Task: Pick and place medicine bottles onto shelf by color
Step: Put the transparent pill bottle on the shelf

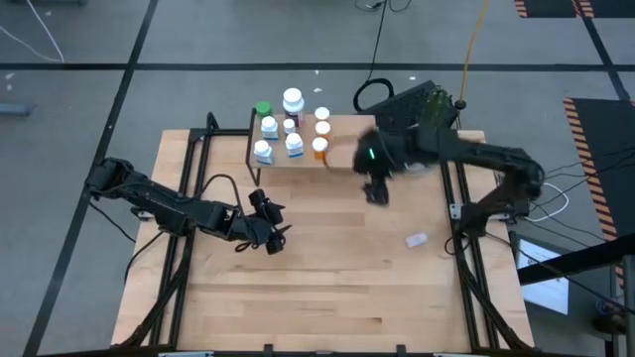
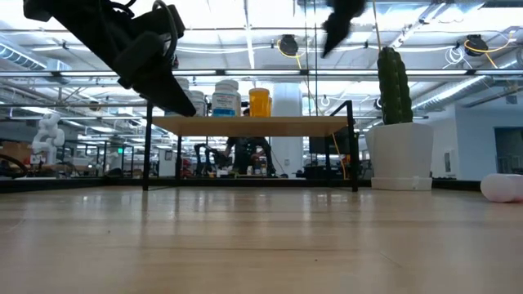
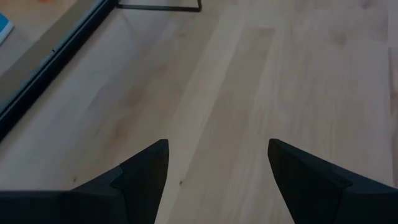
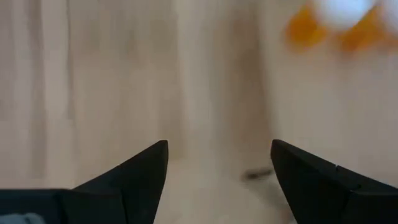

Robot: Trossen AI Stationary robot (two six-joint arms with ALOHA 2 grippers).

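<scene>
My right gripper [image 1: 376, 191] hangs above the table [image 1: 327, 288] just in front of the shelf [image 1: 342, 159], its fingers [image 4: 134, 177] spread apart with only bare wood between them, and an orange bottle [image 1: 319, 148] stands near it at the shelf's front edge. The medicine bottles [image 1: 292, 127] are gathered on the shelf, white and blue-labelled ones toward its left with a green-capped one [image 1: 262, 109] at the back corner, while one pale bottle [image 1: 416, 239] lies on its side on the table well off to the right. My left gripper [image 1: 275, 238] waits over the table left of centre, fingers apart and holding nothing
</scene>
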